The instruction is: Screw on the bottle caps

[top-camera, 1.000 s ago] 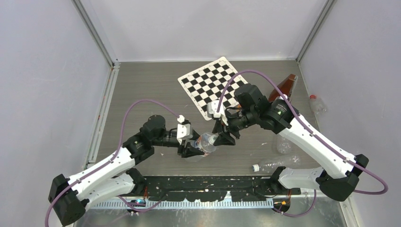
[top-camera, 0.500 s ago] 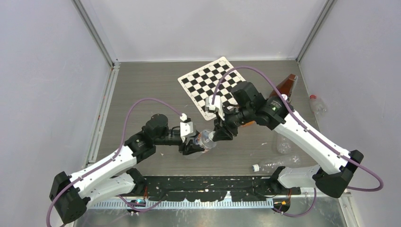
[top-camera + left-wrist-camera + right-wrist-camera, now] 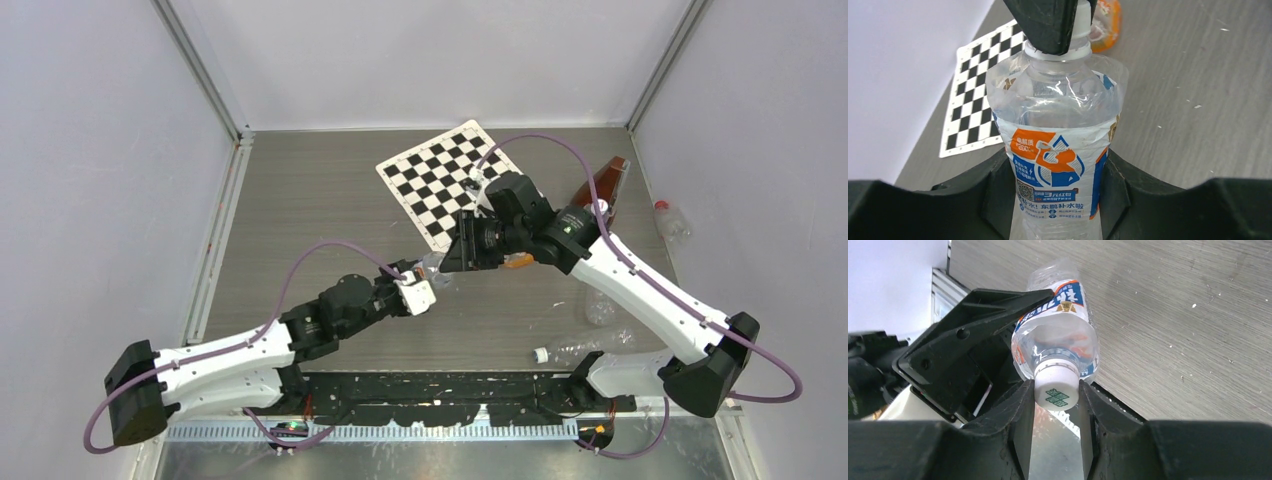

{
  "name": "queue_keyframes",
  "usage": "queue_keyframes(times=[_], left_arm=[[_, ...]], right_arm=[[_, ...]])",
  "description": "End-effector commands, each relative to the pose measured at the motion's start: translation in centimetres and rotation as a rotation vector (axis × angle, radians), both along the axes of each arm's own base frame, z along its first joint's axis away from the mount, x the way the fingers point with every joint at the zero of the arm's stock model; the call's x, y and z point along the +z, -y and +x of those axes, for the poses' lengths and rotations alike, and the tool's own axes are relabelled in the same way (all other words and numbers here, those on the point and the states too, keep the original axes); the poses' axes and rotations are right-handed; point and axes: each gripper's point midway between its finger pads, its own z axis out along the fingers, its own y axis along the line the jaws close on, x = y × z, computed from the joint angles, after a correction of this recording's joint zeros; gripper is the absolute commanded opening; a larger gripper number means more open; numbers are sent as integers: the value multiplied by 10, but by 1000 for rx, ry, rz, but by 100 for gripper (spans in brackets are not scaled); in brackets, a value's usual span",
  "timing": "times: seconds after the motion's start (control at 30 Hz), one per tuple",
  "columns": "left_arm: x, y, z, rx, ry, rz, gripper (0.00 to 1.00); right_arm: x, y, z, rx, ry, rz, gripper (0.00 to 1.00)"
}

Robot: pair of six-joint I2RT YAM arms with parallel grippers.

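left gripper (image 3: 1058, 176): one bottle (image 3: 1058, 112), right gripper (image 3: 1055, 396): one cap (image 3: 1056, 386)

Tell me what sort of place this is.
Probably a robot lab test cell: plain white panel walls and aluminium frame posts box in a grey wood-grain tabletop, with a black-and-white checkerboard sheet lying on it.
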Motion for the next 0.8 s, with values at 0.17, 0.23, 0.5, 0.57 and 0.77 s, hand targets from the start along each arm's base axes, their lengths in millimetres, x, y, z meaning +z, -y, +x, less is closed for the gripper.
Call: queue_keyframes(times=[0.17, 0.23, 0.5, 0.57, 0.77], left_arm=[[45, 2, -1, 52, 28, -186, 3], [33, -4, -1, 59, -51, -170, 3], [13, -12, -21, -122, -354, -146, 1], [16, -9, -29, -187, -386, -140, 2], [29, 5, -49, -351, -425, -144, 2]], right_arm=[[72, 2, 28, 3, 309, 67, 72], [79, 12, 24, 66, 388, 26, 79], [99, 25, -20, 554, 768, 18, 81], [96, 24, -30, 667, 835, 34, 81], [80, 16, -47, 901, 945, 78, 80]])
